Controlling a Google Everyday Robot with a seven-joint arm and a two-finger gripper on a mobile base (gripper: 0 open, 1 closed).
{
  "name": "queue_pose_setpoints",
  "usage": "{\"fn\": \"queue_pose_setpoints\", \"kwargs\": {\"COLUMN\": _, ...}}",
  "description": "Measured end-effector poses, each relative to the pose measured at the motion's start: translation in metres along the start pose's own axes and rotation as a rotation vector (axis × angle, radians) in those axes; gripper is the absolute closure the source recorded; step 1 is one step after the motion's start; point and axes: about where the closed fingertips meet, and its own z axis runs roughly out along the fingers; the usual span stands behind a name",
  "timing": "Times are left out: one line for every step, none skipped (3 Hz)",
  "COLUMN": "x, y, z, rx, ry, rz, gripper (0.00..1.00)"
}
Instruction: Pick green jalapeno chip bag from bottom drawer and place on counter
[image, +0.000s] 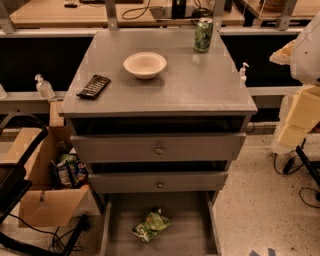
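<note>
Grey counter (200, 85) over pulled-out bottom drawer (186, 215); jaws seemingly at right edge, grip state untellable.

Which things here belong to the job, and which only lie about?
Job: green jalapeno chip bag, bottom drawer, counter; end effector is in view, arm at right edge.
Lying about: white bowl, green can, dark packet, cardboard box.

I see a pale speckled stone floor (260, 200) under dim, warm light. Behind runs a long tan wooden bench (50, 15) with black cables (137, 10) on it. At left, on the floor, sits an open brown cardboard box (50, 205), beside a black curved frame (25, 152).
</note>
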Motion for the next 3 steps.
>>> {"fn": "queue_pose_setpoints", "kwargs": {"x": 0.000, "y": 0.000, "z": 0.000, "rx": 0.000, "ry": 0.000, "rz": 0.000, "gripper": 0.00}}
{"fn": "queue_pose_setpoints", "kwargs": {"x": 0.000, "y": -0.003, "z": 0.007, "rx": 0.027, "ry": -0.022, "rz": 0.027, "gripper": 0.00}}
{"fn": "queue_pose_setpoints", "kwargs": {"x": 0.002, "y": -0.004, "z": 0.031, "rx": 0.074, "ry": -0.099, "rz": 0.095, "gripper": 0.00}}
